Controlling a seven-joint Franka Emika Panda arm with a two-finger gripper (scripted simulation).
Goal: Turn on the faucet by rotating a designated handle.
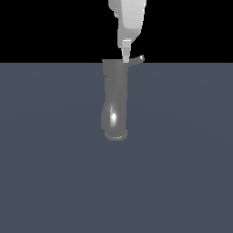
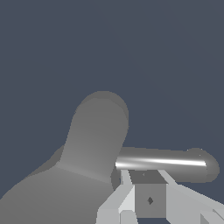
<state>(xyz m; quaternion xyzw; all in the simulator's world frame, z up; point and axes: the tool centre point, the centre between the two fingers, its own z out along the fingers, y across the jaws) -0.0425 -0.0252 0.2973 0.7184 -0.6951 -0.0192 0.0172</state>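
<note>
Slate-grey floor, black backdrop, one faucet (image 1: 113,102) mid-scene.
Its handle (image 1: 138,59) juts from the wide cap toward the exterior view's right. The white hand (image 1: 125,58) hangs above, tip by the cap beside the handle; its fingers (image 2: 124,194) are beside the handle in the wrist view, gripping nothing clearly.

– Dim in here, isn't it? Flat, even light, black above the slate-grey floor (image 1: 54,173), and no cast shadows that I can see

– The only glare is a bright spot low on the faucet (image 1: 113,102) and a white streak along the handle (image 2: 162,162) in the wrist view. Edges look soft and a bit jagged, with no lens bending at the borders
</note>
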